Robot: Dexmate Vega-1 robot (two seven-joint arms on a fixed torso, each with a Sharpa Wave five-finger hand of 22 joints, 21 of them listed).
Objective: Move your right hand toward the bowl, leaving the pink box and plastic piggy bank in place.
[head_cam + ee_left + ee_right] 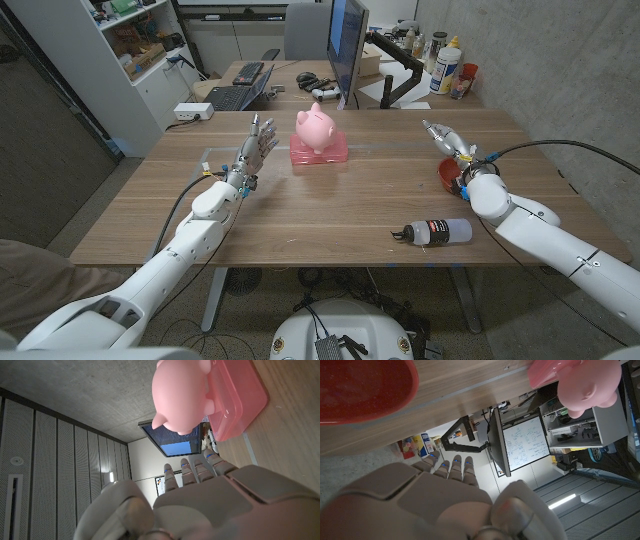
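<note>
Right robot hand (447, 140): 1, out over the right side of the surface (330, 215), fingers straight and apart, holding nothing; it sits right by the bowl, just above it in the head view.
Bowl (449, 175): 1, red, on the surface at the right, partly hidden behind the right wrist; in the right wrist view its red rim (365, 390) shows close ahead of the fingers (455, 467).
Left robot hand (257, 145): 1, raised on its edge over the left middle of the surface, fingers spread, gripping nothing; just left of the box, not touching it.
Box (320, 152): 1, pink, flat, lying at the middle far part of the surface; in the left wrist view it (235, 402) sits ahead of the fingers (200, 467).
Piggy bank (316, 128): 1, pink, standing on top of the box; its body (182, 395) shows big in the left wrist view, and it (590, 387) is also seen from the right wrist, well apart from the bowl.
Bottle (438, 232): 1, white with a black cap, lying on its side near the front edge, close to the right forearm.
Monitor (347, 45): 1, behind the piggy bank at the far edge.
</note>
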